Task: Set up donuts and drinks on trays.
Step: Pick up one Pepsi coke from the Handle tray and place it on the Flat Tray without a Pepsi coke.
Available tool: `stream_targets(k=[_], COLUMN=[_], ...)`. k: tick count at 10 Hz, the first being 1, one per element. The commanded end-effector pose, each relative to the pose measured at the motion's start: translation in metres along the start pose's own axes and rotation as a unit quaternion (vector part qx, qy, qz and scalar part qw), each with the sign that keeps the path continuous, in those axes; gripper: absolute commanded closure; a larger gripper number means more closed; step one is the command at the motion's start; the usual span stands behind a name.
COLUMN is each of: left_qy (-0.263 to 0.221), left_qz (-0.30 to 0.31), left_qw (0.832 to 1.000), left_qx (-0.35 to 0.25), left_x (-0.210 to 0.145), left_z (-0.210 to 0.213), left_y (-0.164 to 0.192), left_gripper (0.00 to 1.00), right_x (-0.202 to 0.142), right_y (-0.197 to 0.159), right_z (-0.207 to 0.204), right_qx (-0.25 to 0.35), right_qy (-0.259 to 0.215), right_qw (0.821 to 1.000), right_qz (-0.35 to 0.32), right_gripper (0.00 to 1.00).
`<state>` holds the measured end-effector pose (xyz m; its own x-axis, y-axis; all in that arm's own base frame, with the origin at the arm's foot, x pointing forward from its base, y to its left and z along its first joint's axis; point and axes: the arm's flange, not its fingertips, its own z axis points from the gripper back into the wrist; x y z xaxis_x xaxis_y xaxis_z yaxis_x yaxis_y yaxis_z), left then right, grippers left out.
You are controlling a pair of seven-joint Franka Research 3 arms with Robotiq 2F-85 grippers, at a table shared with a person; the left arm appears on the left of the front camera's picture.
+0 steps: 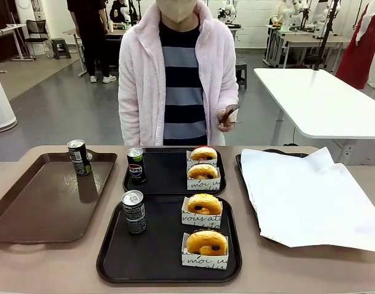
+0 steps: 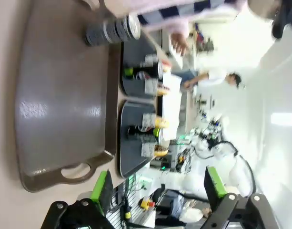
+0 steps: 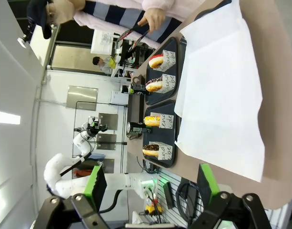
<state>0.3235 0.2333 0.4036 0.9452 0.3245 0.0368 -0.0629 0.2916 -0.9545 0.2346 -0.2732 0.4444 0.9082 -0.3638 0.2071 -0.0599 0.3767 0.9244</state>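
Note:
Two black trays lie mid-table, a far tray [image 1: 166, 177] and a near tray [image 1: 153, 254]. The far one carries a Pepsi can [image 1: 136, 165] and two sleeved donuts [image 1: 204, 153] [image 1: 203, 172]. On the near one stand a dark can [image 1: 134, 212] and two more donuts [image 1: 204, 204] [image 1: 206, 242]. A third can [image 1: 79, 157] [image 2: 112, 31] stands on the brown tray [image 1: 46, 202] [image 2: 65, 95]. My left gripper [image 2: 157, 188] hangs open off the brown tray's handle end. My right gripper [image 3: 151, 183] is open beside the white paper [image 3: 222, 86], the donuts [image 3: 154, 85] farther off.
A white-paper-lined tray [image 1: 309, 196] fills the table's right side. A person stands at the far edge holding tongs [image 1: 229, 114]. A bare strip of table runs along the near edge.

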Motion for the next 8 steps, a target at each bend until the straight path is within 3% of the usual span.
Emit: stream_targets(k=[1, 8], left_qy=[-0.032, -0.016], left_qz=[-0.001, 0.007], left_qw=[0.999, 1.000], left_qx=[-0.023, -0.009], left_x=[0.014, 0.009], left_z=[0.010, 0.010], left_y=[-0.004, 0.002], left_gripper=[0.00, 0.00], right_x=[0.000, 0.000], right_y=[-0.001, -0.001], right_z=[0.001, 0.001], right_qx=[0.010, 0.010], right_qy=[-0.003, -0.003], right_qw=[1.000, 1.000], right_qz=[0.009, 0.009], right_gripper=[0.00, 0.00])
